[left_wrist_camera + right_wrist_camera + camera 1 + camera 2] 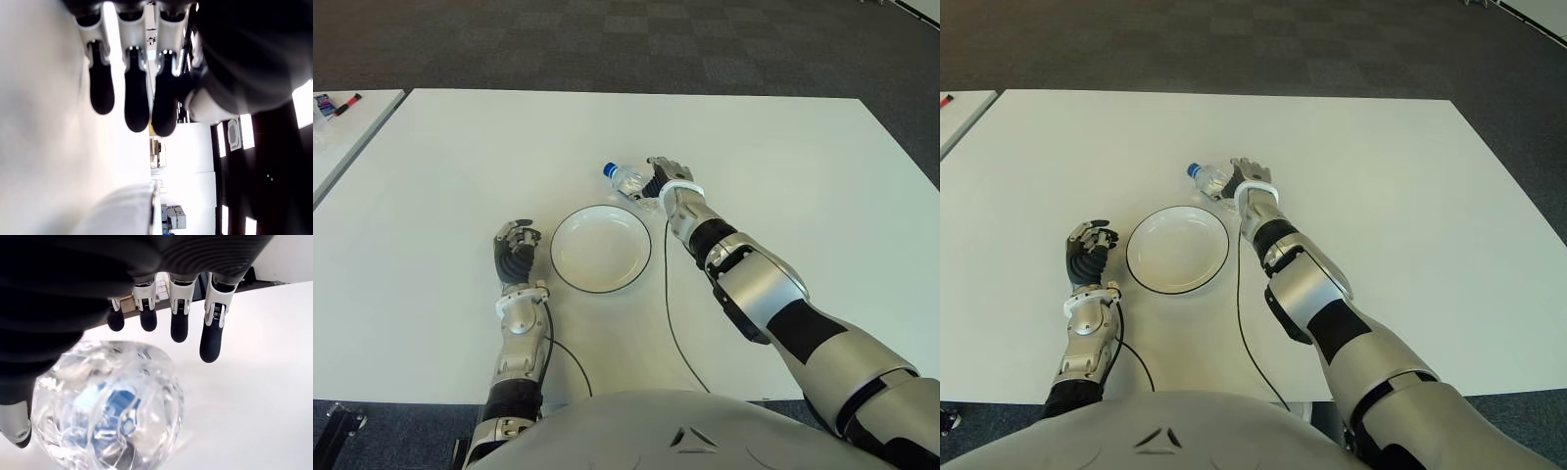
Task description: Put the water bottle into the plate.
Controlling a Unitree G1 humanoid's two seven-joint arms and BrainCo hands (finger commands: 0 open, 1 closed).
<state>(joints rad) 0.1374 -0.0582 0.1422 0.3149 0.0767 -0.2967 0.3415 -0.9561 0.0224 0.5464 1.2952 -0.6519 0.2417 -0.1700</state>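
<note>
A clear water bottle [626,179] with a blue cap lies on its side on the white table [783,166], just beyond the far right rim of the white, dark-rimmed plate [601,250]. My right hand [664,176] is at the bottle's right end, apart from the plate. In the right wrist view its fingers [179,328] reach out straight over the bottle [110,406] without closing on it, with the thumb low at the side. The plate holds nothing. My left hand [516,250] shows idle just left of the plate, fingers relaxed and holding nothing.
A second white table [352,137] stands at the far left with markers [342,103] on it. Thin black cables [674,323] run across the table from each wrist towards me. Dark carpet lies beyond the far edge.
</note>
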